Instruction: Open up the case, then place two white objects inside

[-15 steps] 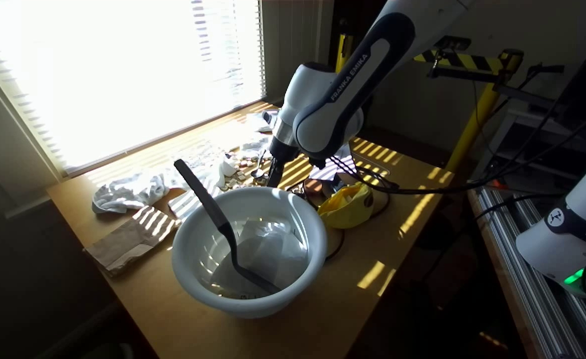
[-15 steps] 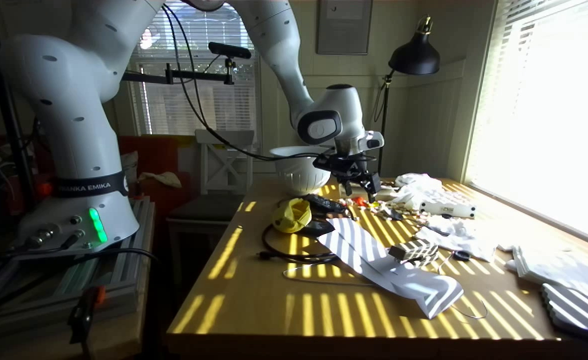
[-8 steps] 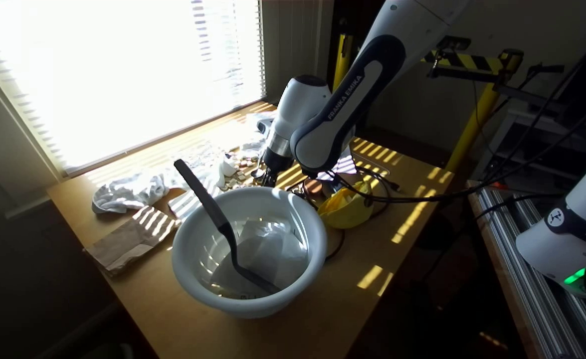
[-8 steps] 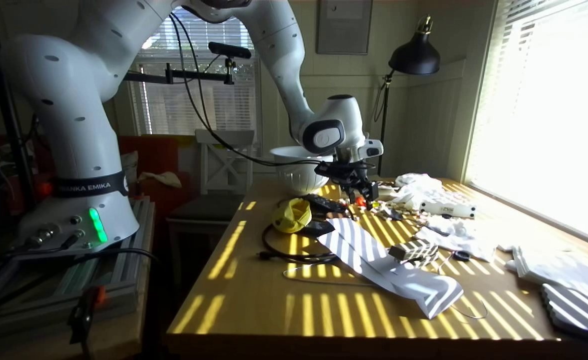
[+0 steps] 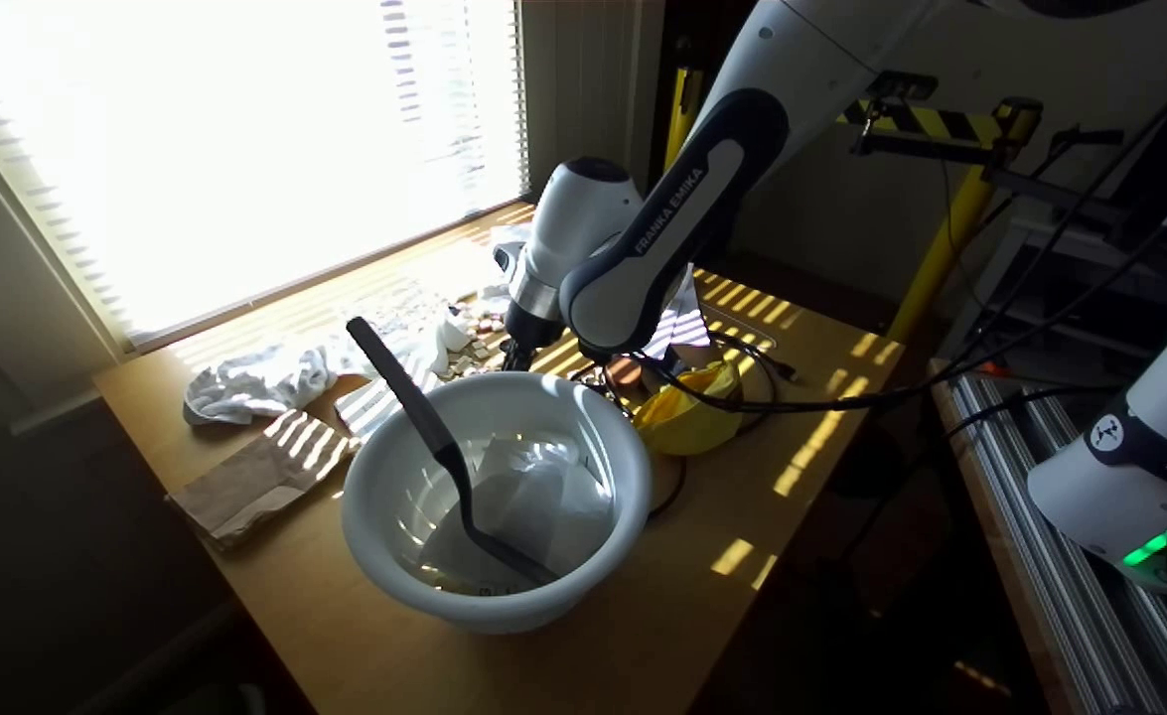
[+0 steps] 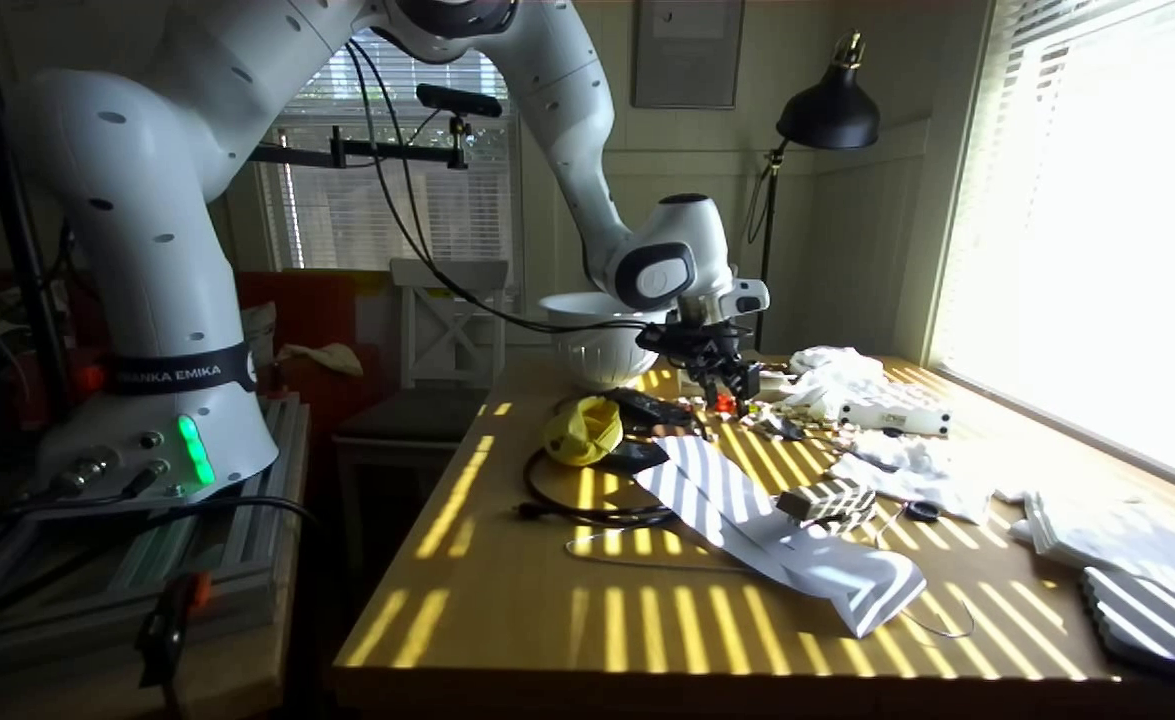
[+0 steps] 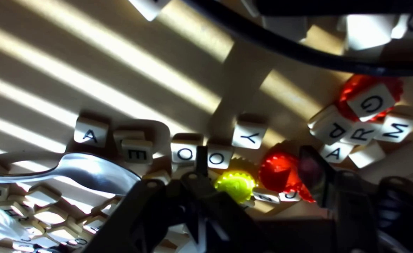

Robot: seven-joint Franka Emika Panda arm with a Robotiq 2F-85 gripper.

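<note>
The yellow case [image 5: 690, 429] sits on the table beside the bowl, its top gaping open; it also shows in an exterior view [image 6: 583, 432]. White letter tiles lie loose below my gripper in the wrist view, among them a Y tile [image 7: 249, 135] and an O tile [image 7: 186, 151]. My gripper [image 7: 257, 163] is open and empty, its fingers apart above the tiles. A yellow-green ridged piece [image 7: 236, 184] and a red piece [image 7: 278, 170] show between the fingers; the red one is partly behind a finger. In an exterior view the gripper [image 6: 730, 395] is low over the clutter.
A large pale bowl [image 5: 374, 536] with a dark spoon stands near the gripper. A metal spoon [image 7: 94, 172] lies among tiles. A black cable [image 7: 297, 51] crosses the table. White paper [image 6: 717, 500] and white cloth [image 5: 265, 382] lie around.
My gripper has come down closer to the table and shifted slightly toward the window side. The fingers look open throughout. The case and bowl have not moved.
</note>
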